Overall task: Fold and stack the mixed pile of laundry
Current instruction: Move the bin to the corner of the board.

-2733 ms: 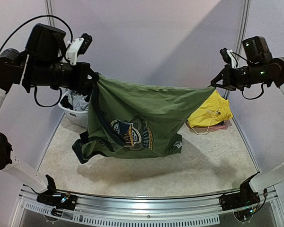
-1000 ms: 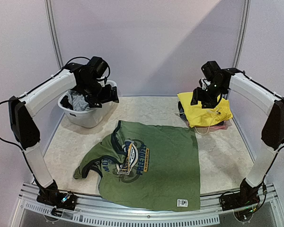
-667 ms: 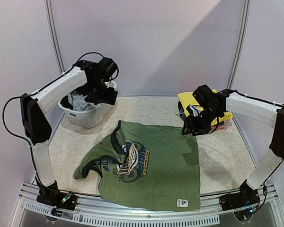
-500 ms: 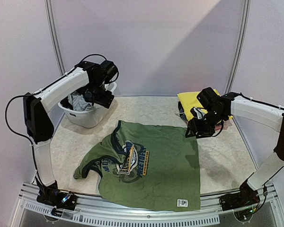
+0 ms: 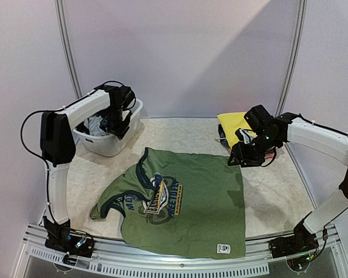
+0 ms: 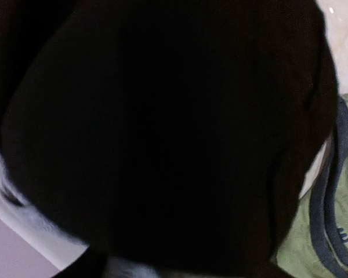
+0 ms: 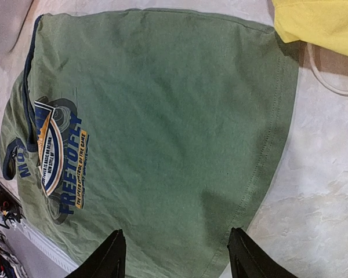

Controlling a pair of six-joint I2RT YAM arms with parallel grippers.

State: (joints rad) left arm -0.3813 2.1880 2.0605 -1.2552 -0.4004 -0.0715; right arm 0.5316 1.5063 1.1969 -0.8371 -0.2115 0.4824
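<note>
- Top external: the T-shirt point(image 5: 191, 197) lies spread print-up on the table point(image 5: 272, 197), towards the near edge. The right arm point(image 5: 313, 130) hangs the right jaws just over the shirt's far corner, beside the yellow garment point(image 5: 235, 123). The left arm point(image 5: 81, 107) dips the left jaws into the tub point(image 5: 107, 143), over grey cloth point(image 5: 94, 124). The left jaws are open.
- Left wrist: nearly all black, as if something sits against the lens. A sliver of the T-shirt point(image 6: 345, 231) with its navy trim shows off to one side, and the jaws themselves do not show.
- Right wrist: the right jaws stand wide apart and hold nothing. The T-shirt point(image 7: 162, 116) lies under and ahead of them, and its side edge runs in close to one finger point(image 7: 246, 258). The yellow garment point(image 7: 325, 23) and its drawstring point(image 7: 330, 87) lie further ahead, past the shirt's corner.
- Handling, as I judge it: the shirt is thin, light and limp, so it will sag and bunch if pinched mid-panel. The hemmed edge or a corner, where one layer lifts off the table, looks the better place to take hold.
</note>
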